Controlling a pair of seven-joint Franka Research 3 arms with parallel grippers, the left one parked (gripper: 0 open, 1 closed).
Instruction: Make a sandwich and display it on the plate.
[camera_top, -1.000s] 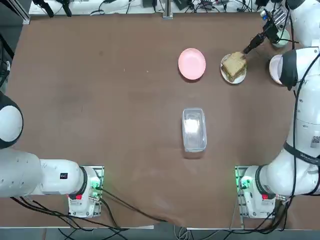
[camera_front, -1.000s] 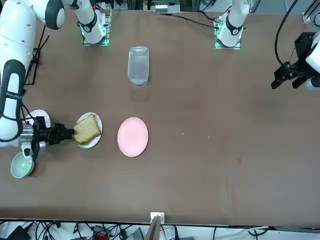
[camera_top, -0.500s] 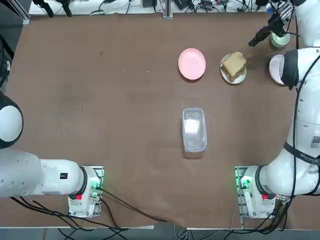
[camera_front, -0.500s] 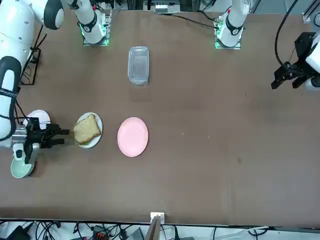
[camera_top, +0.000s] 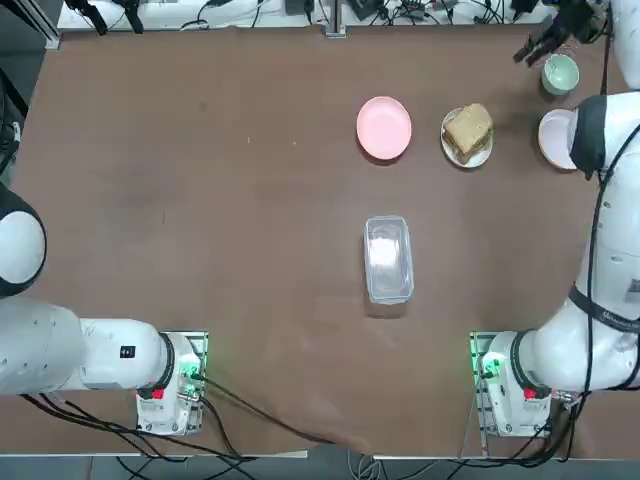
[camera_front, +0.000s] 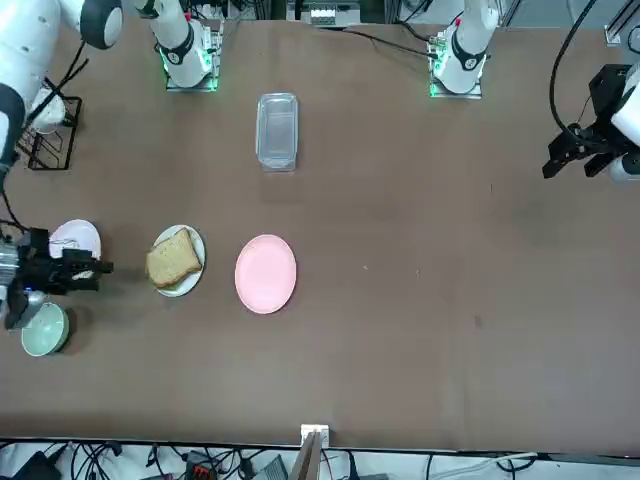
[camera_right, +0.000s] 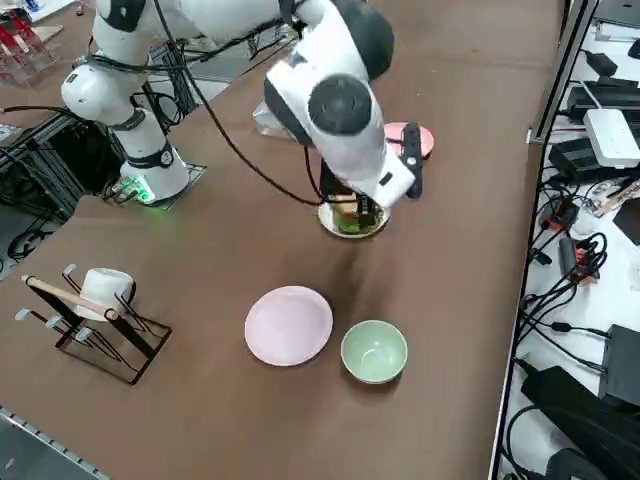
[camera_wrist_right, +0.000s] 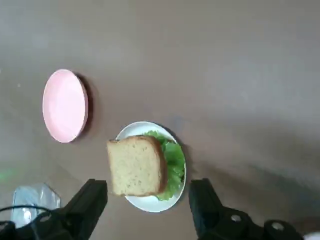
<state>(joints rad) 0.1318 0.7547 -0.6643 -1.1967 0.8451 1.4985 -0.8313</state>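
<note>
The sandwich (camera_top: 468, 130) lies on the small white plate (camera_top: 481, 156) at the far right of the table: a tan bread slice on top, green lettuce (camera_wrist_right: 174, 165) sticking out beneath it. In the front view the sandwich (camera_front: 173, 260) and plate (camera_front: 193, 239) sit at the left. My right gripper (camera_top: 527, 51) hangs open and empty, raised and off to the side of the plate, toward the table's far right corner. The wrist view looks down past the open gripper (camera_wrist_right: 146, 192) onto the sandwich (camera_wrist_right: 136, 166) well below. In the front view the gripper (camera_front: 98, 268) is left of the plate.
A pink plate (camera_top: 384, 127) lies left of the sandwich. A pale pinkish plate (camera_top: 556, 138) and a green bowl (camera_top: 560, 72) sit near the right edge. A clear lidded container (camera_top: 388, 258) rests mid-table. A black wire rack (camera_right: 95, 310) with a cup stands by the right edge.
My right gripper has drawn back from the sandwich, rising toward the far right corner. The sandwich stays on the white plate.
</note>
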